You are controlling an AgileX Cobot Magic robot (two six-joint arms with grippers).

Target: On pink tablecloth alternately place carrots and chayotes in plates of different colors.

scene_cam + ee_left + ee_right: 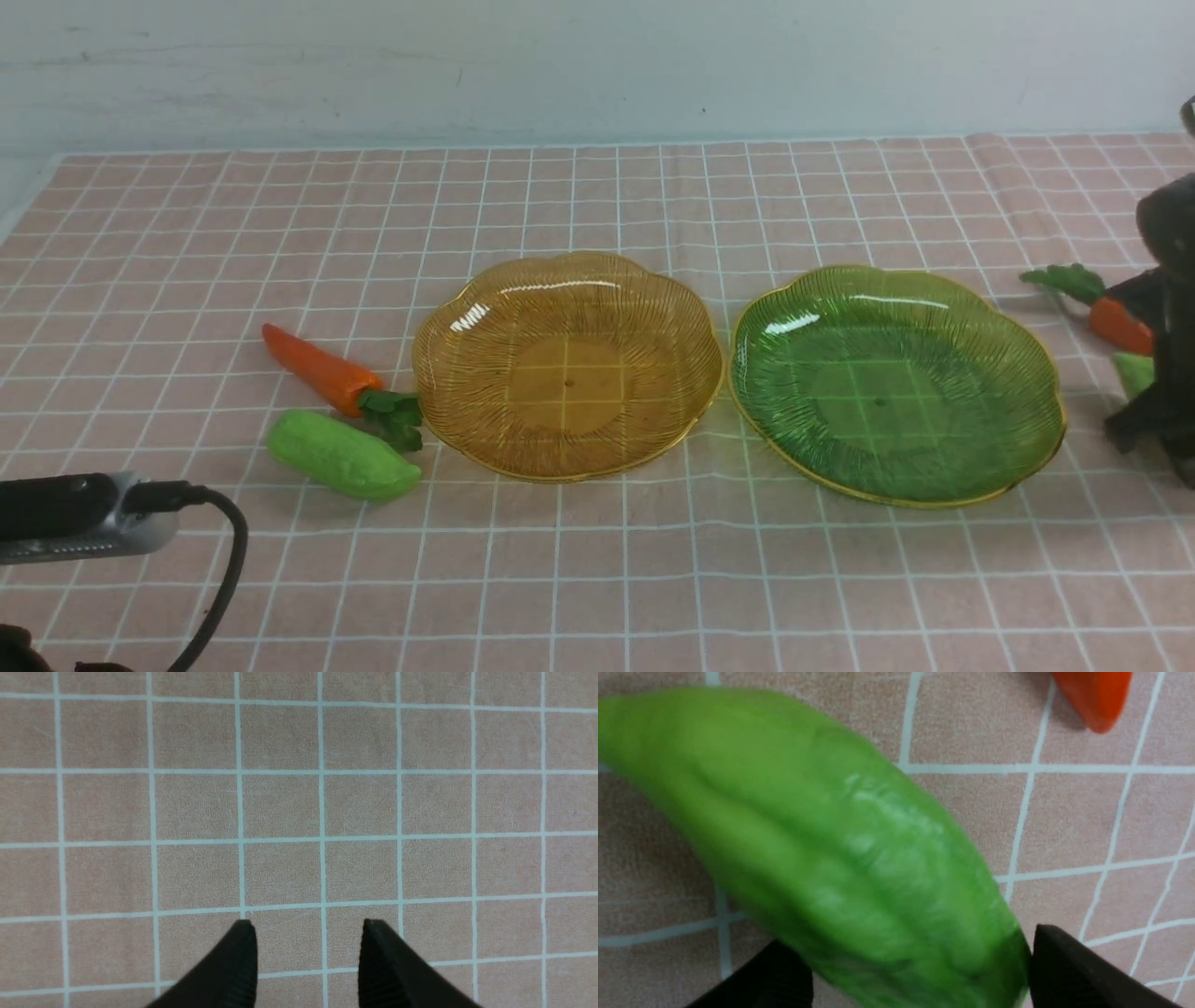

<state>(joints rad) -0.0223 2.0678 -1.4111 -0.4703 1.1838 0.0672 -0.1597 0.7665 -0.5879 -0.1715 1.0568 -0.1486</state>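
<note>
Nearest, the left gripper (308, 926) hangs over bare pink tablecloth (597, 579), jaws moderately apart, holding nothing; just beyond, the left chayote (341, 455) lies beside the left carrot (322, 371), whose leaves reach the amber plate (485, 439); the green plate (1008, 439) sits alongside; rightward, the right gripper (913, 947) clamps the right chayote (840, 858), with the right carrot (1116, 322) just behind.

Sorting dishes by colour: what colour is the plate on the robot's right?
The plate is green with a gold rim; the front view shows it best.
</note>
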